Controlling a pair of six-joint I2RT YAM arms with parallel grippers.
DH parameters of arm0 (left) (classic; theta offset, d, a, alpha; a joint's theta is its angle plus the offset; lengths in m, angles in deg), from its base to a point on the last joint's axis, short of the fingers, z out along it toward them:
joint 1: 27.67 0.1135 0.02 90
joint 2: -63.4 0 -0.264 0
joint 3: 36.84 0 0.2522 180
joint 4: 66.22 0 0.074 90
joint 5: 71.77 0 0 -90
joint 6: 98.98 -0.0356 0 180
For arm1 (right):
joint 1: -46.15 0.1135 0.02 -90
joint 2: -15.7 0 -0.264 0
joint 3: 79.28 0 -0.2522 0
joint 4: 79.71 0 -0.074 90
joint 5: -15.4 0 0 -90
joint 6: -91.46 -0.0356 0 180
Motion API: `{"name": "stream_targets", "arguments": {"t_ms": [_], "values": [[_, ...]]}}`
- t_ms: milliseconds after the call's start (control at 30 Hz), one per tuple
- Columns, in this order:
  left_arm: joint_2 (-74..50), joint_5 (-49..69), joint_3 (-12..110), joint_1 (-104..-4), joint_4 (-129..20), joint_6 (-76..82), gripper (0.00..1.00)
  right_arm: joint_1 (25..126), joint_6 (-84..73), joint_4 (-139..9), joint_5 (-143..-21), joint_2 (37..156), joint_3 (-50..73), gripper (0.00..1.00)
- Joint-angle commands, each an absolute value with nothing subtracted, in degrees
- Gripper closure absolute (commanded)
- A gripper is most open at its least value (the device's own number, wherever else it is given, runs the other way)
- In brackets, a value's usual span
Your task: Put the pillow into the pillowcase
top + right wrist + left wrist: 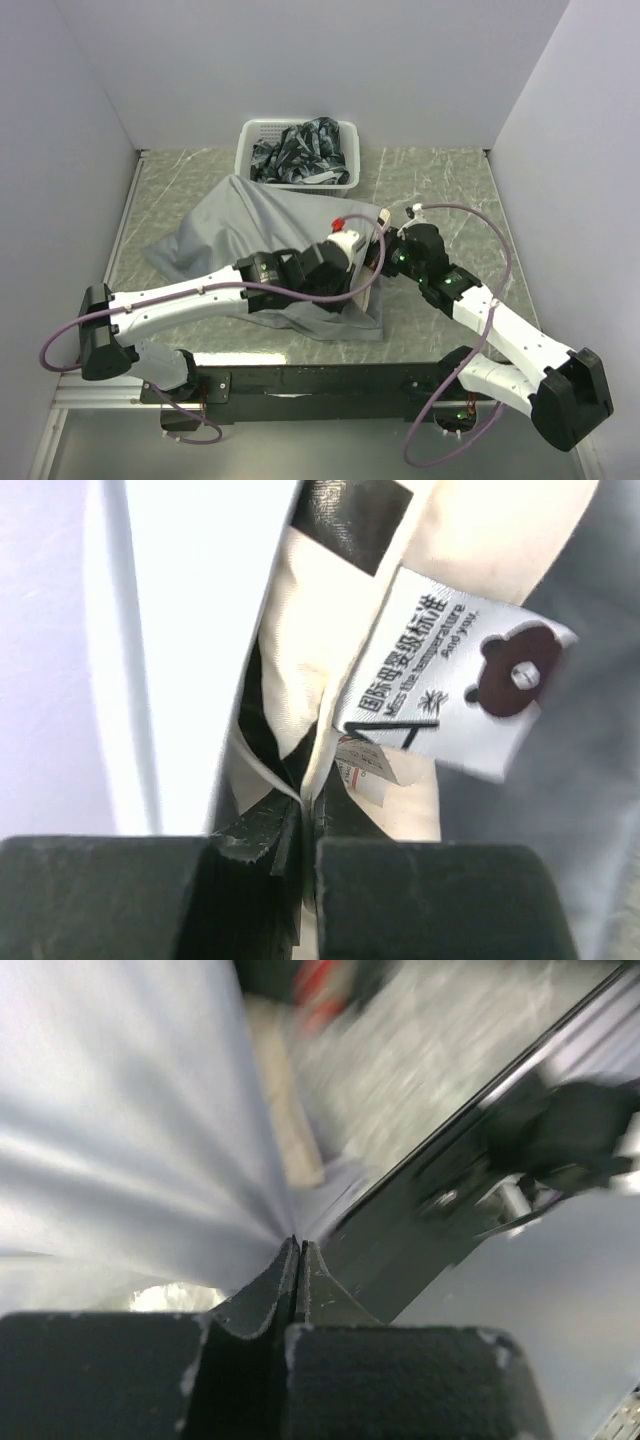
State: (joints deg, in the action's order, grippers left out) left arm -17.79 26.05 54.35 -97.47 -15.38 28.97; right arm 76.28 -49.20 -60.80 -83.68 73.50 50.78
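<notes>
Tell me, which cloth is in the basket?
The dark patterned cloth, in the white basket at the back; the plain grey pillowcase lies on the table.

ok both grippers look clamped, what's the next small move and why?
Likely: left gripper draws the pillowcase hem over the pillow end while right gripper lets go. Left is shut on grey cloth, right on the cream edge by the tag; a cream strip shows outside the case in the top view.
</notes>
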Motion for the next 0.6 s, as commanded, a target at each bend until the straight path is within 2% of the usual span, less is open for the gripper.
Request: {"name": "stream_targets", "arguments": {"t_ms": [0,167,200,233,300,400,433,533,567], "values": [[-10.0,20.7,46.7,-98.3,-25.7,36.9,0.99,75.8,-50.3,-70.3,-85.1,72.5,52.5,1.0],[-8.5,17.5,47.8,-98.3,-25.6,36.2,0.99,75.2,-50.8,-75.0,-86.7,78.7,56.6,1.0],[-8.8,17.4,47.8,-98.3,-24.8,35.8,0.99,75.0,-50.3,-75.0,-86.6,79.2,56.6,0.96],[-9.4,18.0,48.1,-98.3,-23.8,35.8,0.99,74.7,-49.1,-75.2,-87.7,80.4,56.4,0.81],[-9.6,18.1,49.2,-98.2,-22.3,35.0,0.99,74.9,-47.5,-76.0,-91.3,82.1,55.4,0.71],[-9.6,26.2,53.0,-97.8,-19.8,34.3,0.99,76.6,-46.3,-76.9,-93.9,81.9,56.6,0.54],[-10.0,28.0,54.6,-96.5,-18.8,34.4,0.99,76.7,-46.2,-76.4,-91.9,80.5,57.5,0.41],[-10.9,29.0,53.9,-91.1,-17.8,35.2,0.98,75.2,-44.7,-70.1,-87.1,73.3,59.3,0.15],[-11.2,27.2,52.8,-89.9,-19.3,35.1,0.98,74.0,-44.3,-68.4,-84.9,71.4,59.5,0.12]]}}
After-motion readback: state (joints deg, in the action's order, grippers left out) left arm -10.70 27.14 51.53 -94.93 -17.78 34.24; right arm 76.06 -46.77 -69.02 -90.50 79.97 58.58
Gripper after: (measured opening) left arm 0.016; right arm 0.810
